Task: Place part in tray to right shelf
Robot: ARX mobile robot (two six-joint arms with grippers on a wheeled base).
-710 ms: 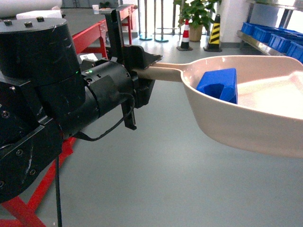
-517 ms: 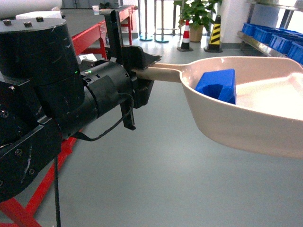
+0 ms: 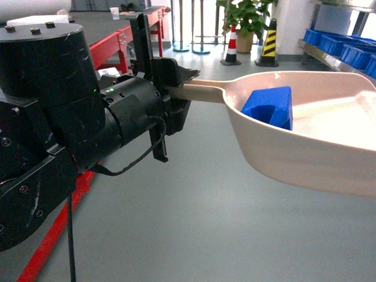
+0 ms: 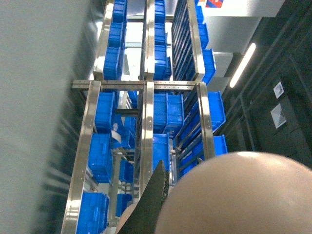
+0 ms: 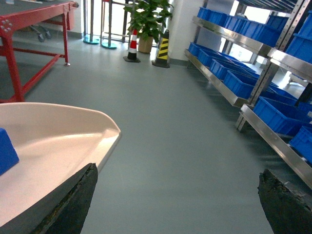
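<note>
The beige tray (image 3: 294,158) hangs in mid-air above the floor, level, with my left gripper (image 3: 176,91) shut on its long handle (image 3: 200,91). The small blue part (image 3: 269,107) lies inside the tray near the handle end. In the left wrist view the tray's rounded underside (image 4: 234,195) fills the lower right beside one dark finger (image 4: 155,197). In the right wrist view, my right gripper (image 5: 178,204) is open and holds nothing. It sits just right of the tray (image 5: 53,141), where a corner of the part (image 5: 6,151) shows. The right shelf (image 5: 229,95) runs along the right wall.
Blue crates (image 5: 278,114) fill the steel shelf tiers. A red metal table frame (image 3: 114,47) stands at left, behind my left arm. A potted plant (image 3: 247,20) and striped cones (image 3: 269,40) stand at the far wall. Grey floor (image 5: 161,126) stretches ahead.
The background has shifted slightly: the blue crates slid toward the right edge and the red frame leg moved at lower left. Tray, part and left gripper keep the same pose.
</note>
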